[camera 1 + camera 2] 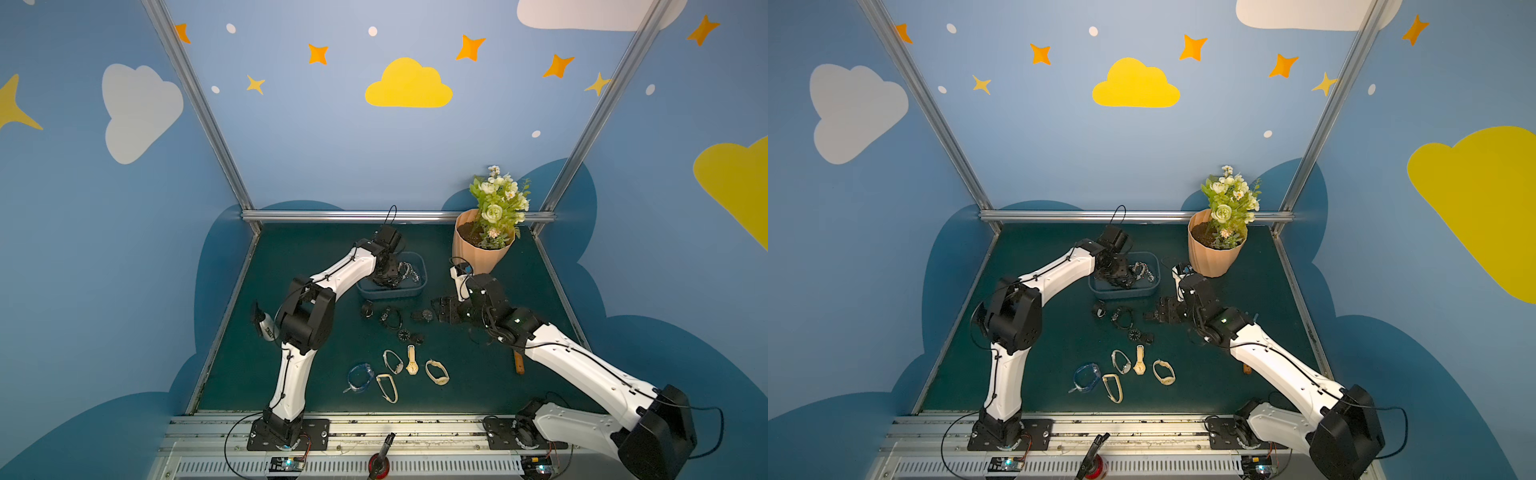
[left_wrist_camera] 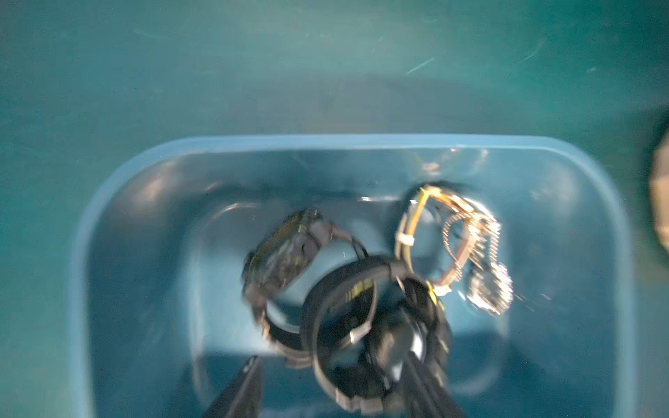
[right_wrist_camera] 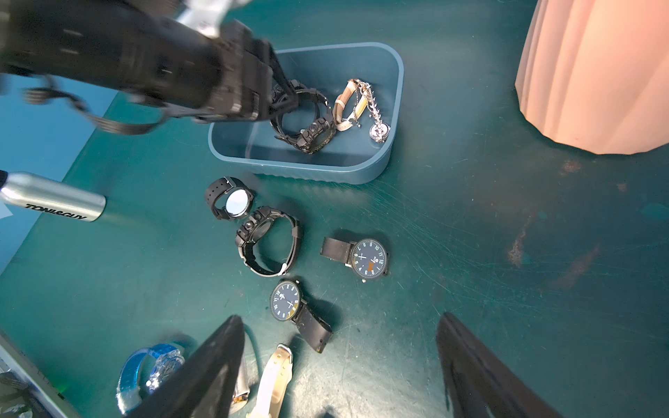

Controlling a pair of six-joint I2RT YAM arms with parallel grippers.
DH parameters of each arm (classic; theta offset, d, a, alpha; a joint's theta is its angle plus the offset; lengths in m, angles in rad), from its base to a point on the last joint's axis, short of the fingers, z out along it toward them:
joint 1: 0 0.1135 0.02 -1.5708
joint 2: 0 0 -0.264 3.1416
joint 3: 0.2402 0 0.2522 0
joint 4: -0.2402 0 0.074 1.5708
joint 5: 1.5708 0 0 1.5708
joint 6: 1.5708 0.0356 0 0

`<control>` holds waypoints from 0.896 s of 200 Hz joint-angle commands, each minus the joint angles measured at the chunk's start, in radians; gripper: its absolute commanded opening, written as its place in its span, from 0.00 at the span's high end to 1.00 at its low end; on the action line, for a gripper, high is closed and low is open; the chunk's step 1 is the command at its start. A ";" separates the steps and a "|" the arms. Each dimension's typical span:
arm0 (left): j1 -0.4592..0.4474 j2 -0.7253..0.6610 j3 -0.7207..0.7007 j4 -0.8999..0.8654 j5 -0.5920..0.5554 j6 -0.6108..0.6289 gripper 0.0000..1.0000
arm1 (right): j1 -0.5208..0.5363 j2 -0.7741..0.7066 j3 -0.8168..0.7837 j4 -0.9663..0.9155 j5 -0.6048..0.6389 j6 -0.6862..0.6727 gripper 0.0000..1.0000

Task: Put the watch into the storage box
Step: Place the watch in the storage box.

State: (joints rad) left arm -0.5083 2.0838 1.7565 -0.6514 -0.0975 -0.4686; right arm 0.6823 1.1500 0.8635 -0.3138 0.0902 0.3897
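The storage box (image 1: 390, 293) (image 1: 1125, 294) (image 3: 307, 170) (image 2: 325, 139) is a shallow blue-grey plastic bin with rounded corners. It stands upright and open-topped on the green table mat (image 1: 498, 374), toward the rear centre. A chunky black watch (image 3: 318, 134) lies tilted on its side on the box floor near the front wall. Its band is closed in a loop and overlaps a second dark band (image 3: 289, 90).
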 commanded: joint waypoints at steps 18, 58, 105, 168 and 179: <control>0.000 -0.225 -0.099 0.113 0.078 0.014 0.06 | -0.004 -0.007 0.018 -0.037 0.013 0.020 0.16; 0.001 -0.463 -0.342 0.261 0.121 0.005 0.00 | -0.005 0.013 0.017 -0.062 0.005 0.034 0.16; 0.003 -0.772 -0.720 0.433 0.110 -0.043 0.00 | -0.006 0.025 0.012 -0.093 0.003 0.029 0.16; 0.010 -1.081 -1.066 0.523 0.026 -0.125 0.00 | 0.003 0.062 -0.003 -0.168 -0.047 0.020 0.16; 0.014 -1.103 -1.096 0.534 0.012 -0.135 0.00 | 0.010 0.063 -0.022 -0.180 -0.052 0.023 0.17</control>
State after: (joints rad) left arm -0.5041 1.0248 0.7158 -0.1776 -0.0326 -0.5674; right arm 0.6827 1.2041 0.8635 -0.4332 0.0662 0.4141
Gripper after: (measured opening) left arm 0.998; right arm 0.837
